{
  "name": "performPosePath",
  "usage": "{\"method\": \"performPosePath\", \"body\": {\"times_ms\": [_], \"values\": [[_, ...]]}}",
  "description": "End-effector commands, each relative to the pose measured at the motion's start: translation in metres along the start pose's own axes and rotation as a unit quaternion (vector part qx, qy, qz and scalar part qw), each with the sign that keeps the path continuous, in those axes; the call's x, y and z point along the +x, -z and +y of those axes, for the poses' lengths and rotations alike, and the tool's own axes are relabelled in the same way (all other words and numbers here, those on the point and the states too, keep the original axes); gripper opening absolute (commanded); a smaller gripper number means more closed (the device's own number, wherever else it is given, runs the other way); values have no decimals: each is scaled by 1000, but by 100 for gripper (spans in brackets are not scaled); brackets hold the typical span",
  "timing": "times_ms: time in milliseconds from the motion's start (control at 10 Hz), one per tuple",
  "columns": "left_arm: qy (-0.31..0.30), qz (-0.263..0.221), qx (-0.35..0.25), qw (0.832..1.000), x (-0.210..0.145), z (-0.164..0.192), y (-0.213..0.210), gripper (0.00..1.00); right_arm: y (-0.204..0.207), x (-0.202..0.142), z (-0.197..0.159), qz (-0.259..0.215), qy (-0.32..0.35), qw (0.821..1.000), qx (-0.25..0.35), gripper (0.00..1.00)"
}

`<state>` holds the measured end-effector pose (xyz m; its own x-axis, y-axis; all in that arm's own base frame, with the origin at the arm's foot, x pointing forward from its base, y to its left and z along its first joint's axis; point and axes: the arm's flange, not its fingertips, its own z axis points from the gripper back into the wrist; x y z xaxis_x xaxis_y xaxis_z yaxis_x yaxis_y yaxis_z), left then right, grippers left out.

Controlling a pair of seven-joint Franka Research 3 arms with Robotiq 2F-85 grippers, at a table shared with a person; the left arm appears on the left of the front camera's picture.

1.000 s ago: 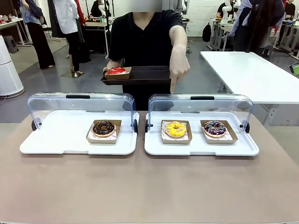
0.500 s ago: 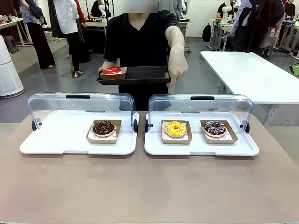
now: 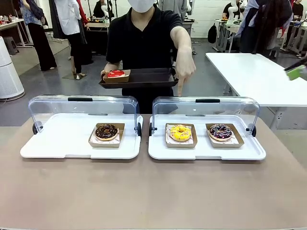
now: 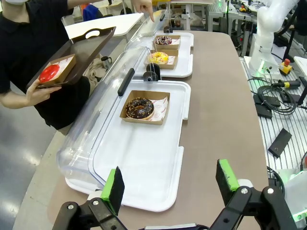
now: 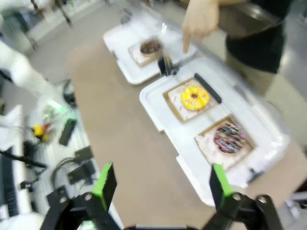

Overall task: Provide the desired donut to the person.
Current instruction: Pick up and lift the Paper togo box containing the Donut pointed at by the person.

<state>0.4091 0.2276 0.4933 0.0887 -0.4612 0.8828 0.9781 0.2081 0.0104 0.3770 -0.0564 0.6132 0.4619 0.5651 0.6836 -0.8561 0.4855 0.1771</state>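
Note:
The person (image 3: 144, 38) stands at the far side, holding a dark tray (image 3: 144, 77) that carries a red donut (image 3: 115, 74). Their other hand (image 3: 183, 72) points a finger down over the right case, above the yellow donut (image 3: 180, 132). A dark sprinkled donut (image 3: 220, 132) lies to the right of it, and a chocolate donut (image 3: 106, 131) lies in the left case. My left gripper (image 4: 170, 184) hangs open above the left case's near end, well short of the chocolate donut (image 4: 139, 108). My right gripper (image 5: 163, 184) is open, high off the table's right side, out past the right case.
Both white cases (image 3: 48, 143) have clear lids (image 3: 81, 108) raised at the back. The brown tabletop (image 3: 153, 191) in front is bare. A white table (image 3: 259, 72) stands behind on the right, and bystanders move in the background. A green fingertip (image 3: 294, 72) shows at the right edge.
The person's tray with the red donut shifted slightly left, and the pointing hand stays over the yellow donut. A green fingertip has moved in at the right edge.

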Motion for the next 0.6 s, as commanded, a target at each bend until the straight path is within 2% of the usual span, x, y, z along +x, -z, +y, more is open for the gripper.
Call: {"method": "performPosePath", "body": {"times_ms": [0,100,300,500], "values": [[1,0,1,1000,-1,-2,-1,100,36,66,17,138,-8,990,-34,100],[1,0,1,1000,-1,-2,-1,100,69,93,33,202,-25,977,-66,100],[1,0,1,1000,-1,-2,-1,100,130,124,60,276,-95,951,-105,100],[1,0,1,1000,-1,-2,-1,100,189,117,66,341,-152,922,-106,100]]}}
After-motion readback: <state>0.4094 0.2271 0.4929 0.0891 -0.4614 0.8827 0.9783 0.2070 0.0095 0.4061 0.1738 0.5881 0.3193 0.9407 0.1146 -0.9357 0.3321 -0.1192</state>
